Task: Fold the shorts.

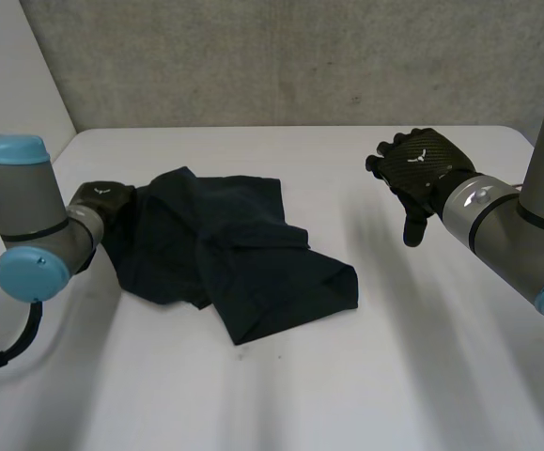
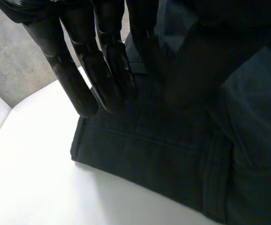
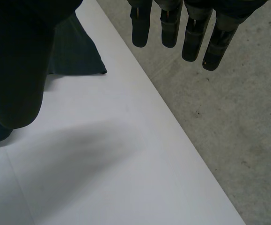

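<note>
The left robot hand (image 1: 102, 203), middle left of the head view, sits at the left edge of the shorts (image 1: 239, 258). Its fingers (image 2: 109, 70) are bent over the cloth and nearly closed. The right robot hand (image 1: 424, 171), upper right, hangs above the bare desk (image 1: 412, 366), well apart from the cloth, with its fingers relaxed and empty. The shorts lie rumpled left of centre, partly doubled over themselves. To fold well, I judge each hand should first pinch an outer edge and draw the cloth flat, then carry one half squarely over the other. No brand, label or writing is readable.
</note>
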### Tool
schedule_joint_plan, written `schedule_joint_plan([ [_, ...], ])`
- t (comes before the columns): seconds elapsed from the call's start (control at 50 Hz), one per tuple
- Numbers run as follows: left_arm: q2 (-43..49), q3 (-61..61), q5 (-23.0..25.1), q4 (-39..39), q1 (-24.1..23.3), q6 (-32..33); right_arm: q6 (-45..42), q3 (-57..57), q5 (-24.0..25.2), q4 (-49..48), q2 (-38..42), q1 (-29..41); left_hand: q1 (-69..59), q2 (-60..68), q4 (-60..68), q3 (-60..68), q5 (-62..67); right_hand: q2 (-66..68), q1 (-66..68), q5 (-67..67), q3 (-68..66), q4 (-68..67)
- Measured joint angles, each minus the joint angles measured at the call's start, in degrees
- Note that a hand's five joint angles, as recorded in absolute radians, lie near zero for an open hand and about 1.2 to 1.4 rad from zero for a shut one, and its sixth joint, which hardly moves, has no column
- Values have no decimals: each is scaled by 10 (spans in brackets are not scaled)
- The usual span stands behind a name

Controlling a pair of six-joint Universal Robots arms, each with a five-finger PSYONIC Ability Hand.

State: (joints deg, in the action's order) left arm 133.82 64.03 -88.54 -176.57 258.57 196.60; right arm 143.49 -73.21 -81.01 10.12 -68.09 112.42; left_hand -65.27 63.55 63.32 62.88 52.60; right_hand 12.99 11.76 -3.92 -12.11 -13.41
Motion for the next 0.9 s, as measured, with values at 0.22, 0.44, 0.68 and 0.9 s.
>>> schedule_joint_plan([
  [0.22,-68,23,-1,-4,-13,-79,-1,3,0,0,-7,-3,-2,47,51,51,28,0,0,0,0,0],
  [0.44,-145,45,-31,-19,-60,-180,-2,6,1,1,-15,-6,419,-349,-348,-340,-354,0,0,0,0,0],
  [0.68,-87,30,-87,-22,-30,-145,-2,3,1,1,-15,-5,441,-421,-421,-412,-416,0,0,0,0,0],
  [0.9,0,-7,-52,27,-18,-160,-4,-6,1,0,-9,2,439,-420,-420,-411,-414,0,0,0,0,0],
])
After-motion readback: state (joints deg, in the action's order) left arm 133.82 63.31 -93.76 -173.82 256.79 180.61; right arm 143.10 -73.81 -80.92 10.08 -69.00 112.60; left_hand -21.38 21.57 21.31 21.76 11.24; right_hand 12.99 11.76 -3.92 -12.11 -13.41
